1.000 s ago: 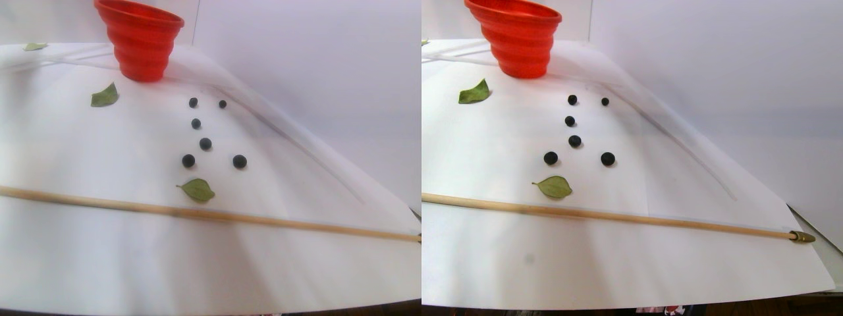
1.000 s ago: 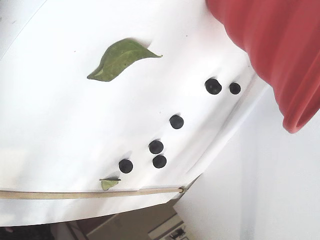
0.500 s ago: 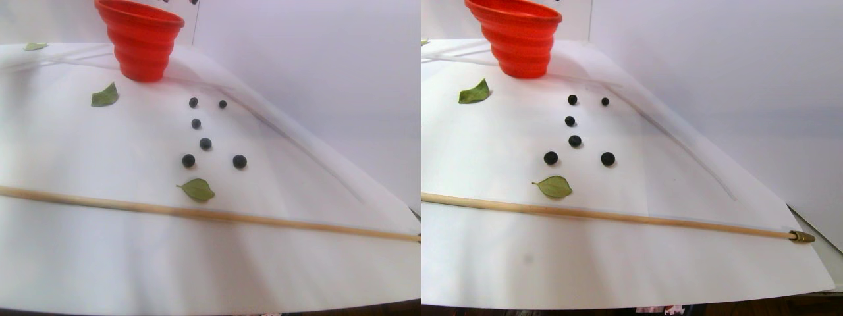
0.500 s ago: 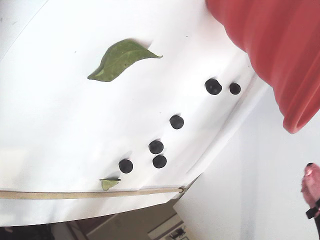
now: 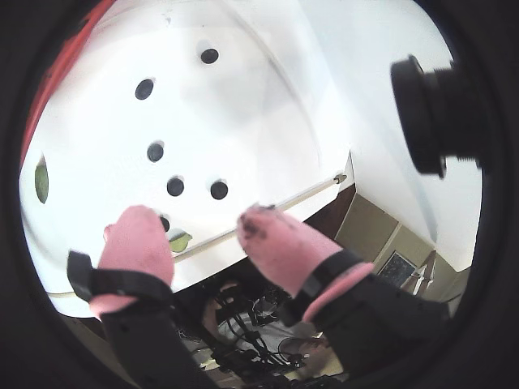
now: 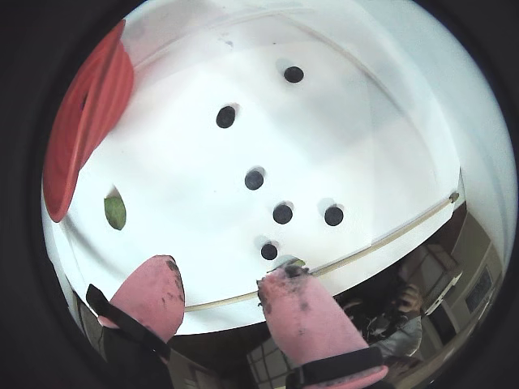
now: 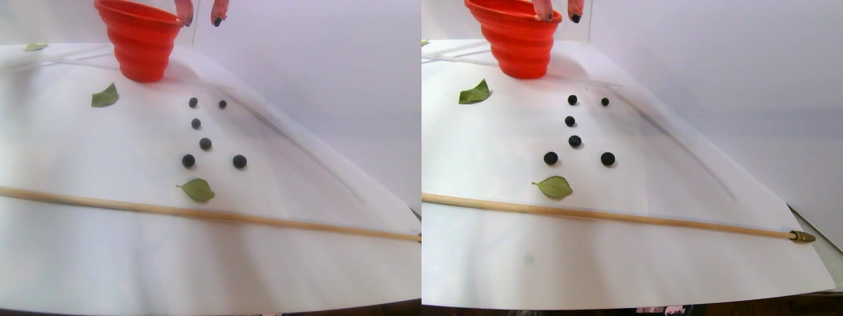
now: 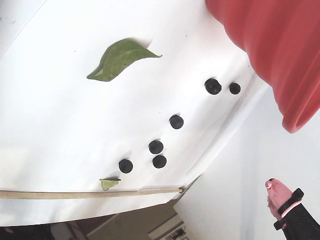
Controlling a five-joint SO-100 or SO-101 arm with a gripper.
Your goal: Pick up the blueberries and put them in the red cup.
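Several dark blueberries (image 7: 205, 143) lie loose on the white paper, near or left of centre in each half of the stereo pair view; they also show in a wrist view (image 6: 282, 213) and in the fixed view (image 8: 176, 121). The red cup (image 7: 139, 39) stands upright at the back of the paper, and its wall fills the top right of the fixed view (image 8: 270, 45). My gripper (image 7: 201, 18) hangs beside the cup's right rim, well above the berries. Its pink-tipped fingers (image 6: 166, 279) stand apart with nothing between them, so the gripper (image 5: 199, 223) is open. One pink fingertip (image 8: 276, 192) shows at the bottom right of the fixed view.
A long wooden stick (image 7: 197, 214) lies across the paper in front of the berries. One green leaf (image 7: 197, 189) lies just behind it and another (image 7: 104, 96) left of the cup. The paper's front edge (image 6: 243, 308) drops off to dark clutter and cables.
The gripper's fingers have come down into the stereo pair view beside the cup's rim and further into the fixed view at bottom right. The berries, leaves and cup have not moved.
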